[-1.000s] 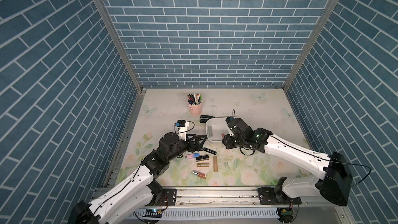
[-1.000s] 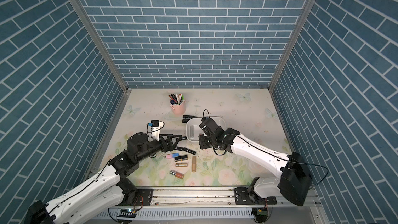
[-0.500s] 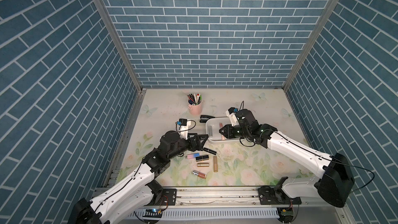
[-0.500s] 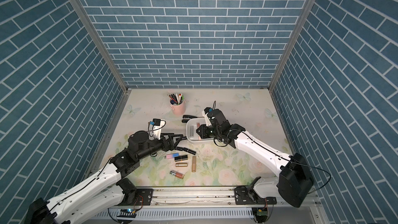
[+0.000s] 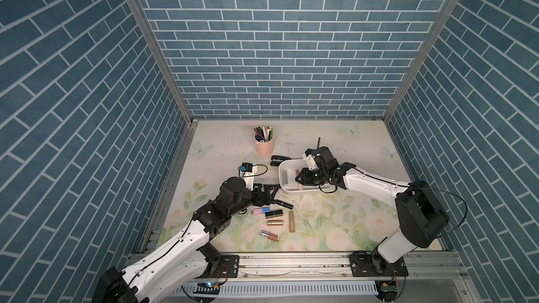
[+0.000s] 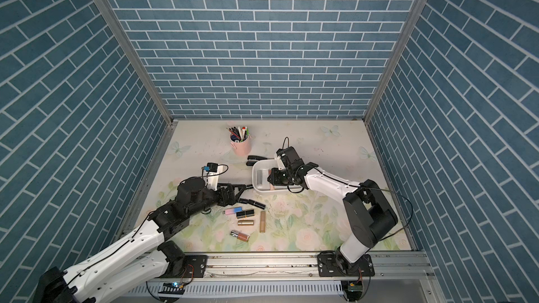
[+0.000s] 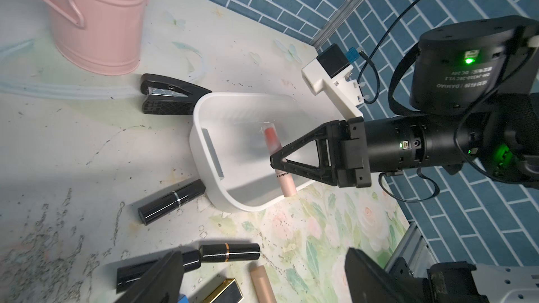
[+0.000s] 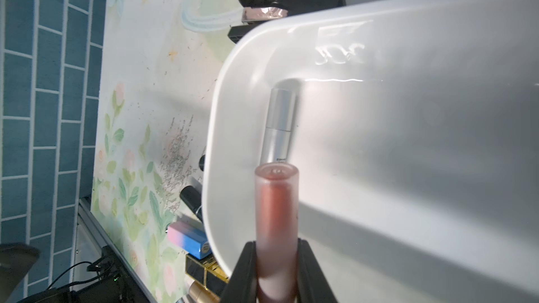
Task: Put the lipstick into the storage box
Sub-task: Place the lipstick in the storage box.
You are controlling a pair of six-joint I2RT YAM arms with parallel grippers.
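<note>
Right gripper (image 5: 299,178) has swung from the near edge of the storage box (image 5: 291,183) to over its inside, carrying the lipstick (image 7: 270,138). Left arm has barely shifted.

Right jaws are clamped on the lipstick, a frosted pink tube with red-brown fill, gripped between the fill and the pale cap end. In the right wrist view its fingers (image 8: 248,269) sit either side of the tube. The tube hangs tilted over the box, fill end above the floor and cap end over the near rim. Whether it touches the floor: cannot tell.

A silver tube (image 8: 280,123) is already inside the box, lying flat along the wall that faces the left arm.

Left gripper (image 5: 275,195) has its jaws spread wide with nothing between them. It is raised, just beside the box corner nearest the left arm.

A black lipstick (image 7: 172,199) lies on the mat right at that same corner.

Loose on the mat in front of the box, clear of it:
- pink-blue tube (image 5: 260,210)
- black-gold lipstick (image 5: 274,213)
- gold lipstick (image 5: 275,222)
- beige tube (image 5: 291,221)
- silver-capped gloss (image 5: 269,235), farthest from the box

A black stapler (image 5: 278,160) touches or nearly touches the box's far corner. The pink pen cup (image 5: 264,147) stands just beyond the stapler, behind the box.
</note>
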